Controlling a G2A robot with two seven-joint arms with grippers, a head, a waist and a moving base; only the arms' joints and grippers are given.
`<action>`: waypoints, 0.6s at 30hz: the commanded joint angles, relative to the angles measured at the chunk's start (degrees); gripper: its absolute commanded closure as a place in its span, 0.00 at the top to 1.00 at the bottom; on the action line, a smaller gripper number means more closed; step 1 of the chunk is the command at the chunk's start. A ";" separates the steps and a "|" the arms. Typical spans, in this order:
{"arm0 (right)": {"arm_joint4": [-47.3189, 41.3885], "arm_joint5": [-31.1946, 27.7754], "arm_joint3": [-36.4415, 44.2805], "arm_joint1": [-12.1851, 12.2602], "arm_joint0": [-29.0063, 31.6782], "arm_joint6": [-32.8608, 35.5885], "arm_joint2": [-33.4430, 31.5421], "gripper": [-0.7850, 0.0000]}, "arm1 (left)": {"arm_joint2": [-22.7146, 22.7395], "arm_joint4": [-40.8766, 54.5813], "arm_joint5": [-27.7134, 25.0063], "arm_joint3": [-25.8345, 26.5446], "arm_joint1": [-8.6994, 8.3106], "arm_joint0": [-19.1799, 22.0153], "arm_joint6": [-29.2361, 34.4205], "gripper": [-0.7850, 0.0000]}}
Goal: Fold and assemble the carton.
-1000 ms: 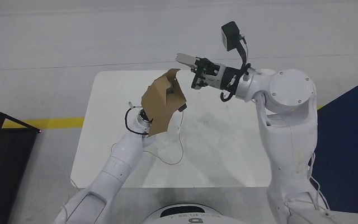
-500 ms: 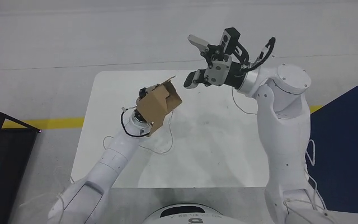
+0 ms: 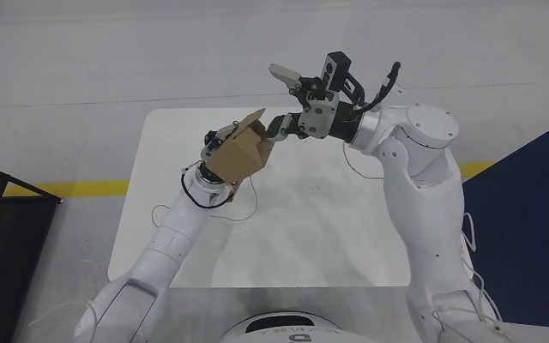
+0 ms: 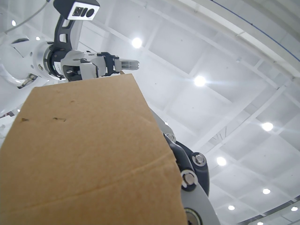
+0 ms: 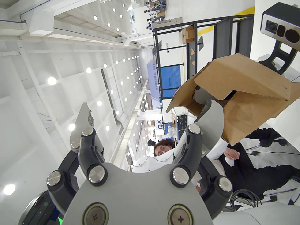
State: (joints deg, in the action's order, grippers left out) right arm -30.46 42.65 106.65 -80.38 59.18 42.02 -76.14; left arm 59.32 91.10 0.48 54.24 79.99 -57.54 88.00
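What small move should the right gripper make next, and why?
Probably nudge the right gripper toward the carton, pressing its loose flap inward. The gripper is open, one finger sits at the carton's open end, and the flap stands unfolded beside it.

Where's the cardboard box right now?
Top view: the left gripper holds the carton above the table, far side, with the open right gripper at its open end.

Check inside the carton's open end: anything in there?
One finger of the open right gripper pokes into the mouth of the carton, with bare brown walls showing around it. The deeper interior is hidden by that finger and the folded flaps.
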 commanded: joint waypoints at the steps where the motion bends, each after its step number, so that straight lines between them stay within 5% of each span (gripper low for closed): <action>1: 0.35 -0.20 -0.11 0.15 -0.23 -0.67 0.29 0.85 | 0.30 -1.43 -0.90 0.00 0.02 -0.08 0.00 0.00; 18: 1.59 0.94 0.28 1.42 -0.10 -5.03 2.87 0.81 | 0.99 -4.56 -1.16 -0.63 0.67 -0.13 0.00 0.00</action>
State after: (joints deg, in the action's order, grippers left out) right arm -28.82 43.46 106.87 -79.01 59.04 37.22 -73.35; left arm 60.27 86.58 -0.70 53.63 80.63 -57.68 88.00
